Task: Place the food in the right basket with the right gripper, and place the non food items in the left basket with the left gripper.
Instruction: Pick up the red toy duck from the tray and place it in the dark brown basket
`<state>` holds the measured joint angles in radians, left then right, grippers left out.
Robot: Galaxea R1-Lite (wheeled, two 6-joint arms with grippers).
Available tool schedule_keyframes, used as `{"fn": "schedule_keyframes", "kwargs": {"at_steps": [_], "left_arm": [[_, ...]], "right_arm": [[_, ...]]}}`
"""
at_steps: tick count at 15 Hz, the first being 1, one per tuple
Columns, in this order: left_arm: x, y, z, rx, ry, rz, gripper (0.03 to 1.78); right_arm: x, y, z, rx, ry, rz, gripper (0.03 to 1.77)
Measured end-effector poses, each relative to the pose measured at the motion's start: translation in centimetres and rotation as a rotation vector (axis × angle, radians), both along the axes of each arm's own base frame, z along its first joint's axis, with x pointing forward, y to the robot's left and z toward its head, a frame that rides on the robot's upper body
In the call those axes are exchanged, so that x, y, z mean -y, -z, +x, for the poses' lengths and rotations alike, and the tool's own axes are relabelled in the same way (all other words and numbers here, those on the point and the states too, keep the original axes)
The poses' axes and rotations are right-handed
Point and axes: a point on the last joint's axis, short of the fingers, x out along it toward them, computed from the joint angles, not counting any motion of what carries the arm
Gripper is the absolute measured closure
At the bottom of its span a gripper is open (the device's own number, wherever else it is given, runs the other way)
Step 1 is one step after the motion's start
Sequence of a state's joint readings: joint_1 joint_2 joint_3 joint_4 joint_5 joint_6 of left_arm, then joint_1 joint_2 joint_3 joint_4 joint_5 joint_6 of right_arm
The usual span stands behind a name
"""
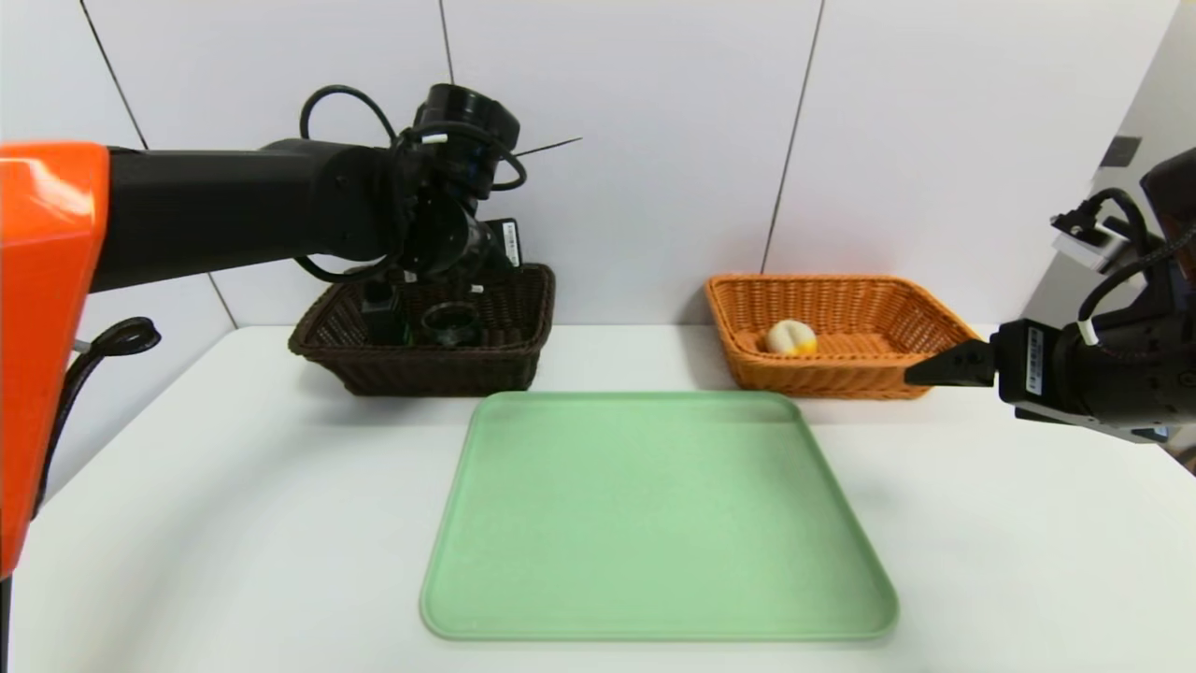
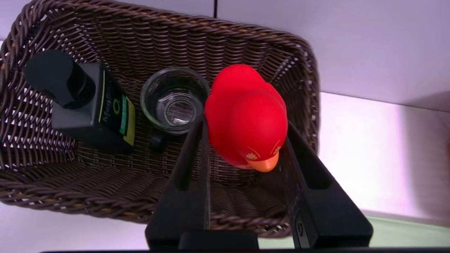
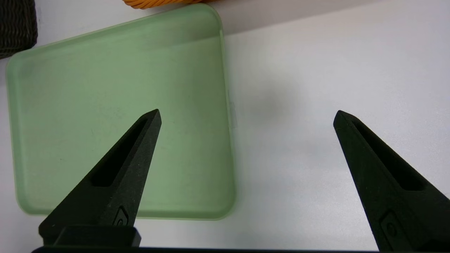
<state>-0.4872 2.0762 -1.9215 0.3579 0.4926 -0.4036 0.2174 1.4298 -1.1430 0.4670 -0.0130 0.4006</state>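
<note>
I have the left gripper clamped on the red rubber duck, over the dark brown wicker basket at upper left. My right gripper hangs spread apart at right, beside the orange wicker basket.

Dark brown woven wicker basket, rough and ribbed; smooth, softly glossy red rubber duck between matt black plastic pincer fingers; clear shiny glass cup; matt black plastic bottle; orange woven wicker basket; smooth matt pale green plastic tray; smooth white desk, faintly sheened.
</note>
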Motion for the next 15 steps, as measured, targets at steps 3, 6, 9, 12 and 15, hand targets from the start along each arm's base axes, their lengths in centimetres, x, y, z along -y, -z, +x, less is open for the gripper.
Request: {"fn": "schedule_keyframes", "kwargs": {"at_steps": [3, 6, 9, 12, 15], "left_arm": [[-0.9, 1.8, 2.2, -0.028, -0.021, -0.003, 1.22], [-1.7, 3.6, 3.9, -0.048, -0.052, 0.010, 1.22], [-2.3, 4.6, 4.6, -0.074, -0.069, 0.025, 1.22], [-2.8, 5.0, 5.0, -0.084, -0.082, 0.035, 1.23], [-3.6, 5.5, 5.5, -0.094, -0.103, 0.042, 1.23]], "right_arm": [[0.0, 0.0, 0.0, 0.001, -0.004, -0.005, 0.10], [0.0, 0.0, 0.0, -0.002, -0.001, -0.004, 0.10], [0.1, 0.1, 0.0, -0.006, 0.002, -0.004, 0.10], [0.1, 0.4, 0.0, -0.014, 0.001, -0.007, 0.10], [0.1, 0.4, -0.1, -0.015, -0.001, -0.008, 0.10]]}}
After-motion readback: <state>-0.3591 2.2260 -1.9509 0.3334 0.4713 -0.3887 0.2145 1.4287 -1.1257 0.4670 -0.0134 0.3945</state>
